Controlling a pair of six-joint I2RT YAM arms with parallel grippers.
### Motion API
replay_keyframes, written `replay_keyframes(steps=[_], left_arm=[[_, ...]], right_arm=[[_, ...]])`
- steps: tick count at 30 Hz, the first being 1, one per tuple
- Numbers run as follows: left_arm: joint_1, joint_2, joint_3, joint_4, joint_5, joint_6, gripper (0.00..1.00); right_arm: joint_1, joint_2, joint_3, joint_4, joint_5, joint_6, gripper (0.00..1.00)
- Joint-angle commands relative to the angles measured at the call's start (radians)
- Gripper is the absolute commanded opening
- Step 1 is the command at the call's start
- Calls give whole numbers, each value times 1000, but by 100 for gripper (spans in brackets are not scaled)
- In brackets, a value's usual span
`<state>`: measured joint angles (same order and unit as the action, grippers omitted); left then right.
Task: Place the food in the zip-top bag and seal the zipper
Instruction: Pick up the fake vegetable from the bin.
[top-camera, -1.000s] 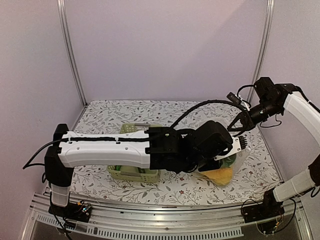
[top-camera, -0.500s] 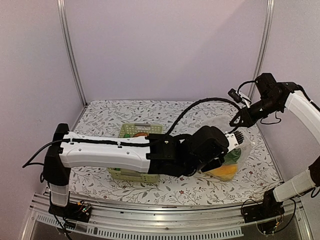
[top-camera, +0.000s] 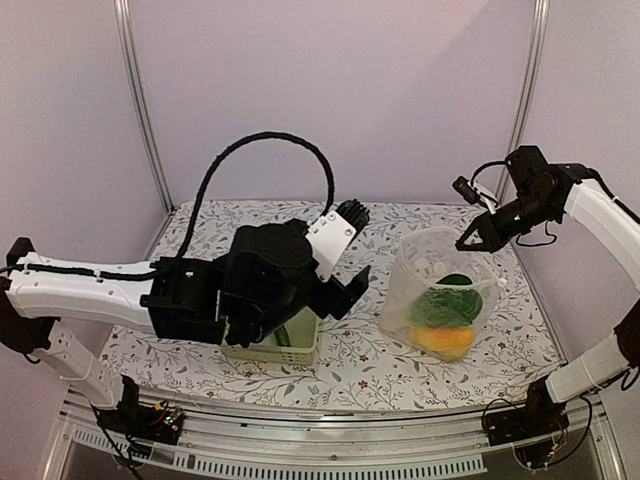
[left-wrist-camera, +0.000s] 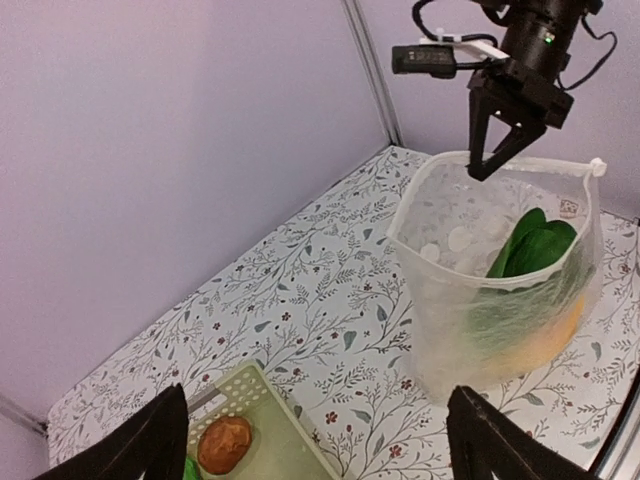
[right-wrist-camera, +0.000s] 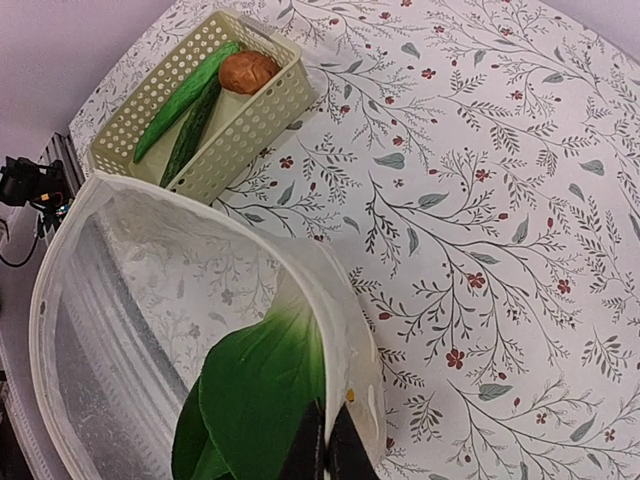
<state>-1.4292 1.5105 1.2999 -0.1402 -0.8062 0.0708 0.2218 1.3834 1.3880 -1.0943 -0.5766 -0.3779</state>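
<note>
Three foods lie in the basket (right-wrist-camera: 262, 112): two long green pieces (right-wrist-camera: 185, 100) and one brown lump (right-wrist-camera: 248, 70). Bag (top-camera: 425, 255) stands on the counter (top-camera: 355, 365), greens (top-camera: 445, 300) inside, rim pinched by closed right jaws. Left jaws open, empty, near basket. Advice: descend straight, grip mid-body, clear the lattice wall.

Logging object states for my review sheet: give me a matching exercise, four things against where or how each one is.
Things:
1. left end effector
2. right end effector
3. leafy green
4. reddish-brown food

States:
A. lying in the basket
B. shut on the rim of the zip-top bag
C. open, holding nothing
D. inside the bag

Pairs: 1-C, 2-B, 3-D, 4-A
</note>
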Motion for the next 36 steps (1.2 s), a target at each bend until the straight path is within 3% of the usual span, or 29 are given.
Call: replay_keyframes(steps=[1, 6, 15, 23, 30, 36], left_arm=[[79, -45, -51, -81, -83, -199, 88], [166, -64, -63, -298, -90, -507, 82], [310, -48, -135, -512, -13, -885, 70], [486, 10, -198, -510, 168, -997, 65], [588, 94, -221, -430, 334, -972, 60], [637, 197, -164, -456, 409, -979, 59]], right_arm=[[2, 10, 10, 28, 4, 10, 0], [3, 11, 4, 33, 0, 10, 0], [2, 9, 1, 32, -19, 8, 0], [3, -9, 0, 28, -38, 5, 0], [3, -12, -12, 29, -51, 4, 0], [3, -12, -10, 28, -66, 4, 0]])
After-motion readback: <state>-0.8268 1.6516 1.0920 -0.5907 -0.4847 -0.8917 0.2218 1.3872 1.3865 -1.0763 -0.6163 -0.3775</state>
